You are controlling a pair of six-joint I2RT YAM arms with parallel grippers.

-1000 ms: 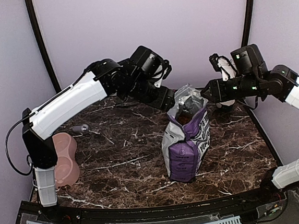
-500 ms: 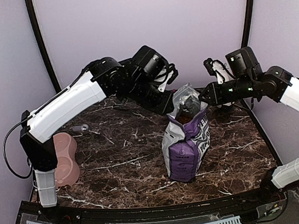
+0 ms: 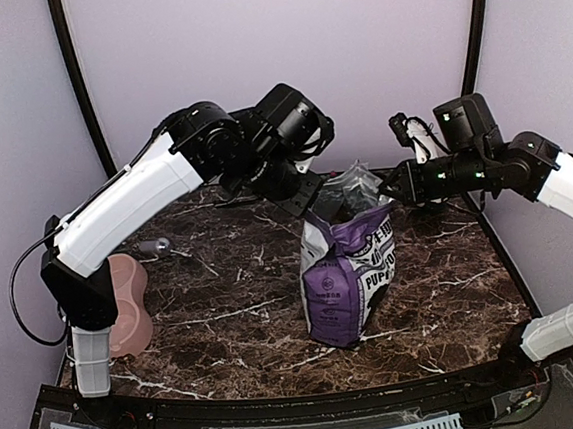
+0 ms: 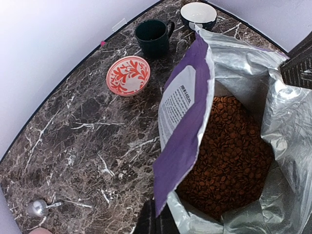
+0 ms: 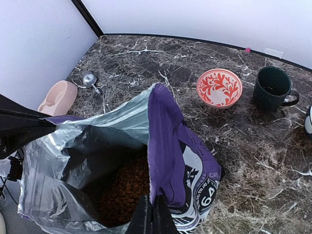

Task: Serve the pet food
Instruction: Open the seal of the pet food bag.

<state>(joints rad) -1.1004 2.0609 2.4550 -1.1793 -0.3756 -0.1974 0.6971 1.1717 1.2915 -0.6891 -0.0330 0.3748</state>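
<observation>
Item: pet food (image 4: pixel 229 146), loose dry kibble, likely pours and scatters; take via bag (image 3: pixel 341 285), soft foil. Grip: left pincer (image 4: pixel 157 219), right pincer (image 5: pixel 152 214) each pinching bag rim.

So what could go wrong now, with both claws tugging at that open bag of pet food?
The bag looks tilted rather than standing square, so a harder pull could tip it and spill the pet food across the table. The left gripper and right gripper each pinch only a thin edge of the rim, so it might slip free or tear.
</observation>
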